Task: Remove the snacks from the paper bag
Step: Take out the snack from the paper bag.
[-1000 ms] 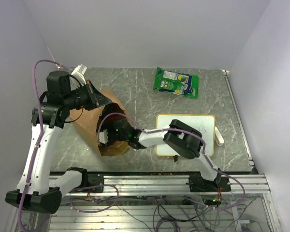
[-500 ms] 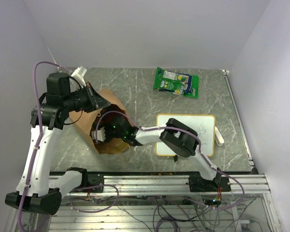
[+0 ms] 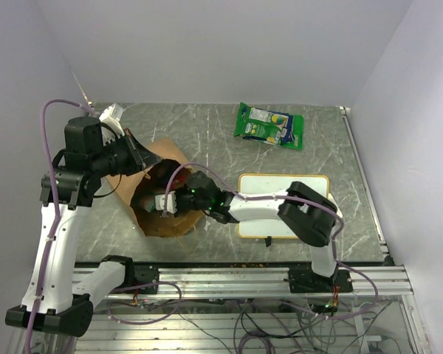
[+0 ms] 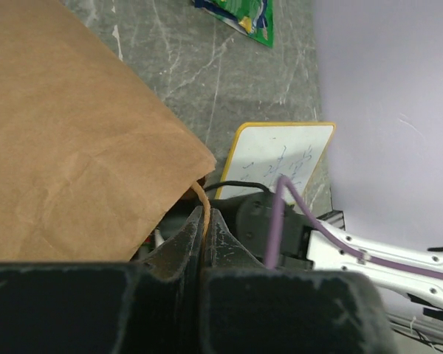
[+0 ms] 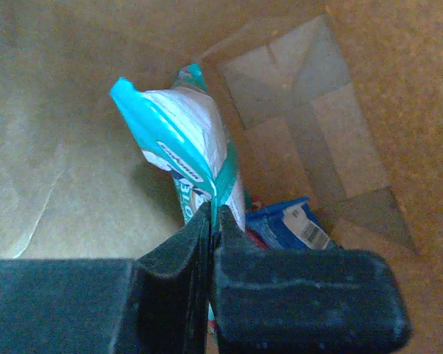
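Left arm (image 3: 53, 221) stands tall, elbow high, wrist bent over toward other arm. Left gripper (image 4: 204, 223) squeezed tight, jaws pressed flat together, thin string handle (image 4: 204, 200) caught between tips. Right arm (image 3: 269, 206) lies low, stretched out long. Right gripper (image 5: 213, 215) squeezed tight too, teal packet (image 5: 184, 151) pinched between jaw tips, most of it sticking out past them.

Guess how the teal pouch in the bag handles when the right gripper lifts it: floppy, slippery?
Probably light and floppy: the teal pouch looks like thin film, pinched at one edge by the right gripper, so it may dangle. Its glossy skin could slip.
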`<state>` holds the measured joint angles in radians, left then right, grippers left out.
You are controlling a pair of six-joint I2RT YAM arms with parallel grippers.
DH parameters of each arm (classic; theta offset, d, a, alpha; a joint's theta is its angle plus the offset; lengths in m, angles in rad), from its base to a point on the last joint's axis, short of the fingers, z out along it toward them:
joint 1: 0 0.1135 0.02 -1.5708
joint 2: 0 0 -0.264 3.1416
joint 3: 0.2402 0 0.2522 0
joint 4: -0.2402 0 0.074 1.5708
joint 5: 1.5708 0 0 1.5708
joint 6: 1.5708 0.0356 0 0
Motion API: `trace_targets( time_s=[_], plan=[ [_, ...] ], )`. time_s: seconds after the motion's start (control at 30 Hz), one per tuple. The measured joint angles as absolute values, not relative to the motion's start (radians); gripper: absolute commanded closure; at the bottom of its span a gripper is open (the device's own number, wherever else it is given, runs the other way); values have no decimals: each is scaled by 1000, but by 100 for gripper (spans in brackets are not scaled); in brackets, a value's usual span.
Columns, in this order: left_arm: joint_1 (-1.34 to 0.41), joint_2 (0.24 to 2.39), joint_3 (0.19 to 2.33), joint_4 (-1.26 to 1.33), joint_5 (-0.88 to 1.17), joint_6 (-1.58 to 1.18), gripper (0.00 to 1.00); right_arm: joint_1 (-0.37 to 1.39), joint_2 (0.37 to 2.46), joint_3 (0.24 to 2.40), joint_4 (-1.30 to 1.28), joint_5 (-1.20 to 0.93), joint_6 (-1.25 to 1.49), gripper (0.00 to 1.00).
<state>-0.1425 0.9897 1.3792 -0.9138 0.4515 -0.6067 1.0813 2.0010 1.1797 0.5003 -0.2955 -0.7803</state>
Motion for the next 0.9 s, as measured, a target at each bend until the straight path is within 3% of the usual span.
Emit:
trace_targets(
  time_s=[0.6, 0.9],
  plan=[
    [-142, 975, 1345, -891, 413, -658, 93, 1082, 1555, 1104, 209, -380, -557, 100],
    [-142, 964, 1280, -880, 407, -667, 93, 1080, 1343, 1163, -44, -361, -580, 100]
  ],
)
